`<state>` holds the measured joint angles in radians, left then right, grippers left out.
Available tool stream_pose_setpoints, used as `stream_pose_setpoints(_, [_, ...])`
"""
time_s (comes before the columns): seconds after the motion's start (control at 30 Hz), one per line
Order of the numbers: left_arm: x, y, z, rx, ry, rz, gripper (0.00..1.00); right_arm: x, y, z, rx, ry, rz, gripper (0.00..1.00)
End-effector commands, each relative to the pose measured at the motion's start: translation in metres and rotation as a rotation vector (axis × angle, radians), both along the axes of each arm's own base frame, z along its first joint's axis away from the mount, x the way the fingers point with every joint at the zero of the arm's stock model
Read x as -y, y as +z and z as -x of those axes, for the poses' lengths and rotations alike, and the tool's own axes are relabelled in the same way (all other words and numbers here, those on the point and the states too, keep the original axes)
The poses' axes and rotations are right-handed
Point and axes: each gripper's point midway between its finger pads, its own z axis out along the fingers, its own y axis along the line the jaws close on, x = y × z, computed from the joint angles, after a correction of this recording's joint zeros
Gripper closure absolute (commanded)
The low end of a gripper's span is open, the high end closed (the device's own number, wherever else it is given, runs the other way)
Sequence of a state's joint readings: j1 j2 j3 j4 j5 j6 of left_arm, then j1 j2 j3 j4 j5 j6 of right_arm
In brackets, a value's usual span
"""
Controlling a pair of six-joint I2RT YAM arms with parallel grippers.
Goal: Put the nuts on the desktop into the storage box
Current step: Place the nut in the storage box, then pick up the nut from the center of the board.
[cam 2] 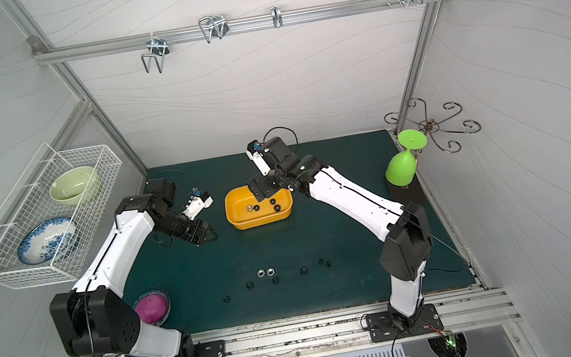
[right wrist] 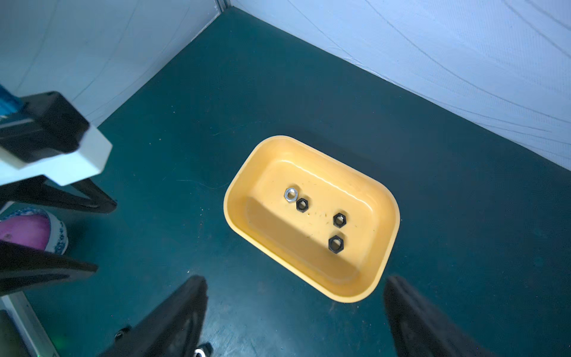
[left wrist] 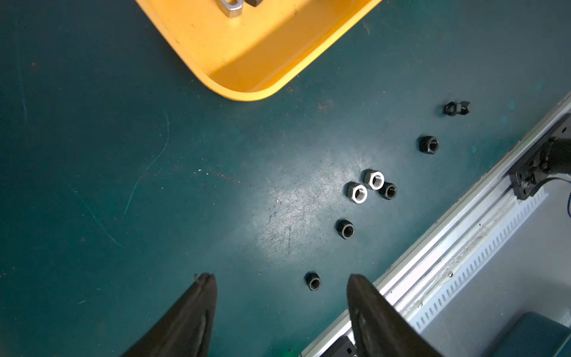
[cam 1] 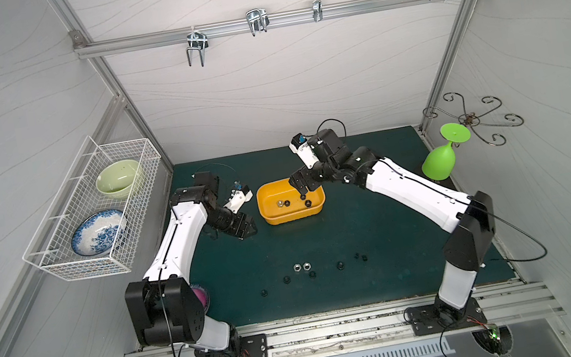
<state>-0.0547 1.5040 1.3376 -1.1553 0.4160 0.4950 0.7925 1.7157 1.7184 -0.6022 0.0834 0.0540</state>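
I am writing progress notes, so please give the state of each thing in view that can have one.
storage box: upright, four nuts inside.
loose nuts: eight, lying on the desktop.
left claw: open, empty.
right claw: open, empty, over the storage box.
green goblet: upside down.

Smooth, faintly glossy yellow plastic forms the storage box [right wrist: 366, 276]; the matt teal desktop [left wrist: 123, 154] shows scratches and a scuffed, shinier patch. Silver nuts [left wrist: 357, 193] gleam as bright metal, black nuts [left wrist: 345, 229] look duller; the rail [left wrist: 457, 235] is pale bare metal.
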Motion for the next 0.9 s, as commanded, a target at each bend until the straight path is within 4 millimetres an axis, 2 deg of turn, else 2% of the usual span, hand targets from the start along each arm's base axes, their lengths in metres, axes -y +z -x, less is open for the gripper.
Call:
stream_pose_setpoints(0.0, [0.002,0.004,0.011,0.004,-0.042,-0.012,0.29,0.012,0.026,0.024,0.092,0.046,0.004,0.01])
stream_pose_setpoints(0.1, [0.004,0.003,0.015,0.0,-0.064,-0.02,0.29,0.021,0.032,0.044,0.13,0.083,0.026,0.01])
stream_pose_setpoints(0.23, [0.006,0.003,0.018,-0.003,-0.08,-0.027,0.29,0.024,0.035,0.072,0.165,0.158,0.051,0.01])
stream_pose_setpoints(0.53, [0.011,-0.001,0.029,-0.025,-0.136,-0.027,0.29,0.008,0.028,0.152,0.237,0.546,0.058,0.01])
stream_pose_setpoints(0.73, [0.014,-0.007,0.048,-0.037,-0.251,-0.033,0.25,0.004,0.002,0.212,0.264,0.843,0.091,0.01])
stream_pose_setpoints(0.87, [0.021,-0.01,0.06,-0.018,-0.345,-0.006,0.24,0.004,-0.021,0.238,0.266,0.975,0.133,0.01])
